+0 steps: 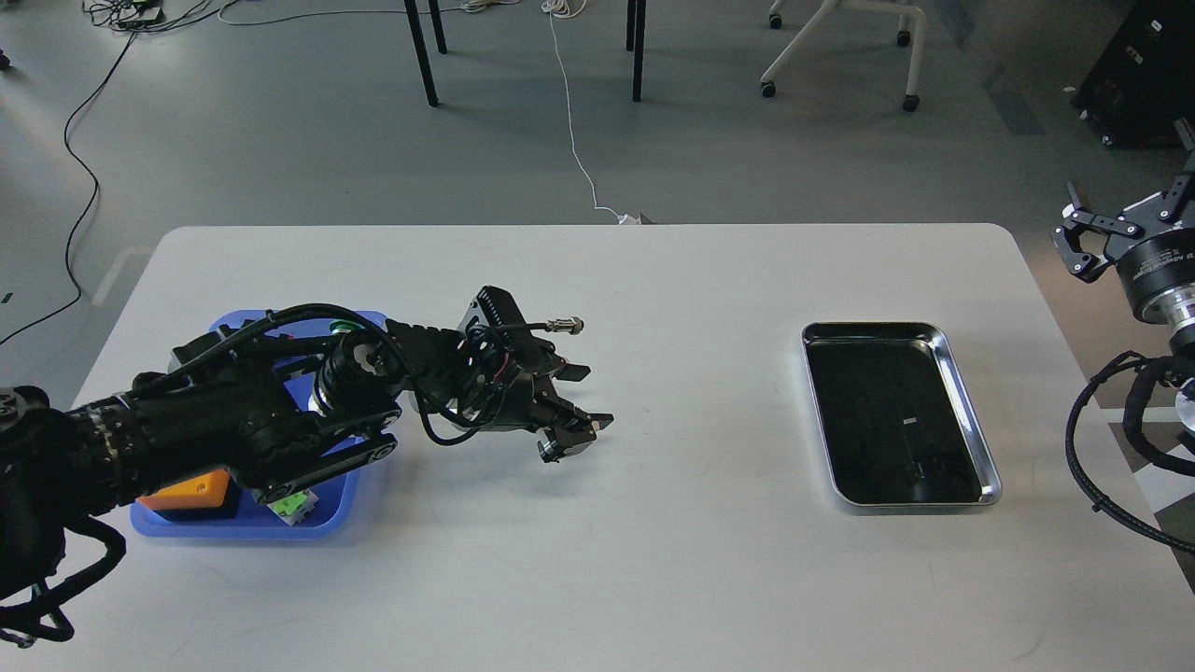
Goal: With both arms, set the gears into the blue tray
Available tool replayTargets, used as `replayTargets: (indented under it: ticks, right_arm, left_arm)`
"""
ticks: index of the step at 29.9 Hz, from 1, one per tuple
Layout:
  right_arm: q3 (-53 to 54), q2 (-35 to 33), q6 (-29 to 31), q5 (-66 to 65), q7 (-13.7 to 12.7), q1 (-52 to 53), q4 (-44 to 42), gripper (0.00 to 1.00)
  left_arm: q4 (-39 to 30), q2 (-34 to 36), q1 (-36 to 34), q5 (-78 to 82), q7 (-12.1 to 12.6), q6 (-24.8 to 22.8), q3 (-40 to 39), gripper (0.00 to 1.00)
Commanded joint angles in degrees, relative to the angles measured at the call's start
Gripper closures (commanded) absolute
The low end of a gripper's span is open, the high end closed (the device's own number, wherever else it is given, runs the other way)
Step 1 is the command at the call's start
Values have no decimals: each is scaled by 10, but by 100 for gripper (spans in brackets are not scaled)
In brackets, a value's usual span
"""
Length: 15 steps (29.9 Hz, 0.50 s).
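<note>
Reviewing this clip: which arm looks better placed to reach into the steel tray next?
Probably the right. Its gripper hangs open off the table's right edge, nearer the steel tray. The left gripper sits open beside the blue tray, farther away.

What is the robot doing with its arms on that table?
The robot's left gripper hangs open over the white table, just right of the blue tray. Its arm covers most of that tray, where orange and green parts peek out. The right gripper waits off the table's right edge, open and empty. The steel tray sits alone on the right. No gears can be made out.
</note>
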Motion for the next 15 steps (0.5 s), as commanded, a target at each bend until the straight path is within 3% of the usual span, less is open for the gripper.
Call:
replayTargets:
  ticks: [1,15]
  right_arm:
    - [0,3,0,0,0,0,0,1]
    - [1,4,-1,0,0,4,0,1]
  left_arm:
    - [21,-4,13,13,1,10,-1,41]
    - [51,-20,23,12,0,12,-1,61]
